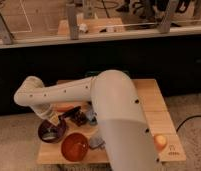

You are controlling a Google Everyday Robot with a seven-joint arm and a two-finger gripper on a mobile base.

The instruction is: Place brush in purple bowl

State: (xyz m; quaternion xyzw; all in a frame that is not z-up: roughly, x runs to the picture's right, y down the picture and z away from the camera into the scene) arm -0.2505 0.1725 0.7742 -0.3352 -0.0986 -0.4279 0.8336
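1. Your gripper (53, 125) hangs at the end of the white arm (69, 94), low over the left side of the wooden table (156, 107), right above the purple bowl (50, 132).
2. You cannot tell from this view whether it is clenched or released; the wrist covers that part.
3. A dark, slim shape stretches from close by the gripper off to the right, behind the purple bowl; it may be the brush (53, 134), but you cannot make out its handle or head clearly, nor whether the gripper is touching it.
4. The purple bowl sits near the table's left edge, toward the front.
5. Just beside it, to the right and nearer the front edge, stands the orange bowl (74, 146) (close to the purple one, though you cannot tell if the rims touch).
6. Behind both bowls, between the arm and the robot's big white body (121, 125), you see a cluster of small dark and bluish items (85, 117) too blurred to name.
7. An orange ball (160, 141) rests near the table's right front corner, well apart from the bowls.
8. Beyond the table runs a dark wall with a pale ledge (101, 36) on top.
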